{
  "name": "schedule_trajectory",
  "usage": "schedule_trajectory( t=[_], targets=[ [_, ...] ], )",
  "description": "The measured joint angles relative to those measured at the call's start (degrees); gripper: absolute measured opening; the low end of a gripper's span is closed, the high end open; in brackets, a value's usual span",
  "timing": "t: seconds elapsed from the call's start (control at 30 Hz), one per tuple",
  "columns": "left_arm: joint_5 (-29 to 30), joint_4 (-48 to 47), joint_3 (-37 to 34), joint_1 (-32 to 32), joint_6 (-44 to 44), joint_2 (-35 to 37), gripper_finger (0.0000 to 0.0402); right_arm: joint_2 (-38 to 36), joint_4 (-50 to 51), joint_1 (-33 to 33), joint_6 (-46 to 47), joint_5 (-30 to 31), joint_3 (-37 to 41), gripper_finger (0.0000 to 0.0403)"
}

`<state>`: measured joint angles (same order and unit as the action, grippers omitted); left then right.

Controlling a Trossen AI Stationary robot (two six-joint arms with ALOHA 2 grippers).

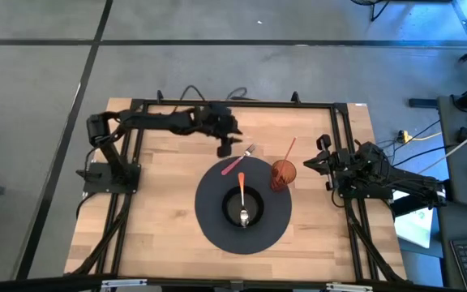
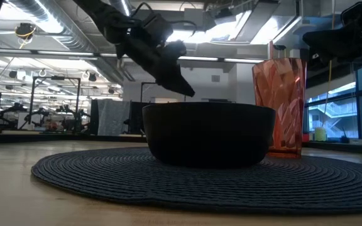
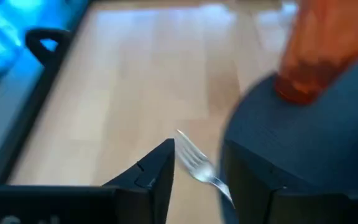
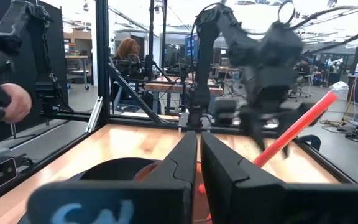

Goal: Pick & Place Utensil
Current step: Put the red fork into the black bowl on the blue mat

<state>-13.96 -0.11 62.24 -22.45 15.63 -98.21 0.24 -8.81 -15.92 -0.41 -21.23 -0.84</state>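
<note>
Hovering above the mat's (image 1: 217,227) upper edge at frame centre, your left pincer (image 1: 225,148) is partly open, high up beside the fork (image 1: 241,159), which lies half on the tabletop (image 1: 160,219), while the right pincer (image 1: 321,162), pressed together, waits at right.

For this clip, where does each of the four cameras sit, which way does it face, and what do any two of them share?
High view: above the table, facing straight down; both arms show, left gripper beside the fork, right gripper at the table's right edge.
Low view: table height, facing level across the mat at the bowl; the left arm hangs above.
Left wrist view: on the left wrist, facing down past its open fingers at the fork.
Right wrist view: on the right wrist, facing across the table past its shut fingers at the left arm.
Shared: high and low both show the orange cup.
</note>
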Motion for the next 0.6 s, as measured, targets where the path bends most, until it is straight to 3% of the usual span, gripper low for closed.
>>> schedule_trajectory(
  t=[0.13, 0.3, 0.43, 0.6],
  targets=[
    [-5.47, -0.38, 1.66, -3.97, 0.23, 0.0, 0.0111, 0.0, -0.07, 0.0, -0.15, 0.0, 0.0, 0.0023],
    [-6.87, -2.43, 3.56, -7.87, 0.79, -0.6, 0.0087, 0.01, -0.32, 0.0, -0.21, 0.11, 0.0, 0.0023],
    [-14.85, -7.38, 3.76, -8.97, 2.68, -0.61, 0.0068, 0.01, -0.31, 0.0, -0.24, 0.17, 0.0, 0.0023],
    [-11.87, -12.78, 3.74, -4.76, 11.34, -1.46, 0.0046, 0.01, -0.35, 0.0, -3.73, 0.22, 0.0, 0.0023]
  ],
)
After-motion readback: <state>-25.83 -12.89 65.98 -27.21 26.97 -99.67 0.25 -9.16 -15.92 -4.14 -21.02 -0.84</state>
